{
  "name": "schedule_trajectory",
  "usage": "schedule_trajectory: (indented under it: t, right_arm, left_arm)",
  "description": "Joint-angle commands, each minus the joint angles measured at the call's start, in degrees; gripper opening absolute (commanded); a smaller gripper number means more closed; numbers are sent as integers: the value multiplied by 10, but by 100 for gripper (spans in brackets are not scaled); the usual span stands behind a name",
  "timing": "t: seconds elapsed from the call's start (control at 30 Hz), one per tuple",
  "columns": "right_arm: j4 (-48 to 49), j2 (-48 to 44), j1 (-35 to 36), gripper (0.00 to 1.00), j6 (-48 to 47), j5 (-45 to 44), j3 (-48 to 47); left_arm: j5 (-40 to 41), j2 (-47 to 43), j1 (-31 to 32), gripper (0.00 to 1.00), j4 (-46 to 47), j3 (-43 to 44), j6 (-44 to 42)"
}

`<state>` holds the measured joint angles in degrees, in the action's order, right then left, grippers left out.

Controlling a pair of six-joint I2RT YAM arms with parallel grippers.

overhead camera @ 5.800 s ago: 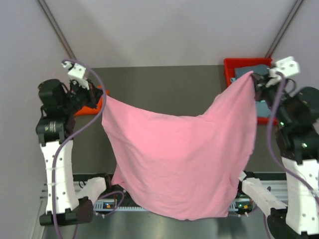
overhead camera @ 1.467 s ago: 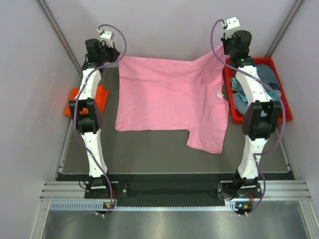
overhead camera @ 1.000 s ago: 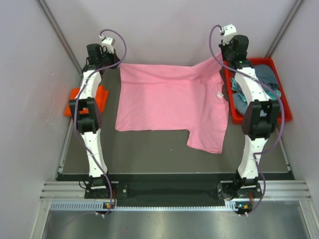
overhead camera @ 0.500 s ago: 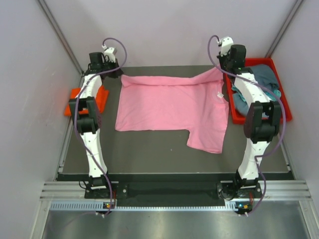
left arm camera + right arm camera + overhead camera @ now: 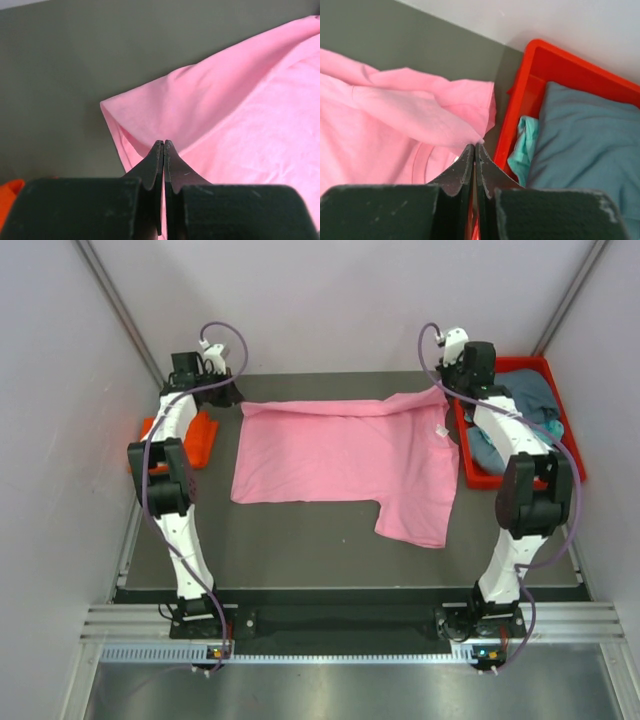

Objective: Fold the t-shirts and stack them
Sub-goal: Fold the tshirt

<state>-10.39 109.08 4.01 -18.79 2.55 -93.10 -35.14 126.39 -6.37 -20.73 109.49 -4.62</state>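
The soft light pink t-shirt (image 5: pixel 345 455) lies spread at centre, its 12 o'clock edge lower than a half-second ago. The left gripper (image 5: pixel 163 145) and right gripper (image 5: pixel 474 146) jaws clamp its 11 and 1 o'clock corners.

Pale grey walls (image 5: pixel 340 300) enclose a dark olive table (image 5: pixel 300 540). A metal rail (image 5: pixel 330 652) runs at 6 o'clock, with dark diagonal struts (image 5: pixel 120 310) at 11 and 1.
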Motion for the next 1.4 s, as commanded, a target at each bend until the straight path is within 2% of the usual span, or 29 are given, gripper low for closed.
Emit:
schedule_trajectory:
  t: [0.0,0.47,0.8,1.1,1.17,1.27,1.3,1.37]
  right_arm:
    - [-4,-47,-3,0,7,11,20]
    - [-19,-84,0,0,7,26,96]
    - [-25,-91,2,0,4,35,149]
    - [-34,-101,6,0,9,39,187]
    - [-37,-105,8,0,7,41,193]
    - [-45,-112,9,0,6,40,201]
    - [-45,-119,9,2,5,40,200]
    - [-50,-127,9,14,4,36,188]
  left_arm:
    - [-16,-52,-13,0,-7,-16,-14]
    - [-34,-47,-16,0,-80,-23,-41]
    - [-33,-56,-18,0,-97,-88,-28]
    - [-8,-55,-22,0,-99,-99,-14]
    - [-6,-54,-23,2,-101,-97,-17]
    - [7,-56,-23,11,-109,-96,-17]
    - [10,-58,-25,14,-111,-96,-15]
    - [22,-62,-29,19,-111,-96,-1]
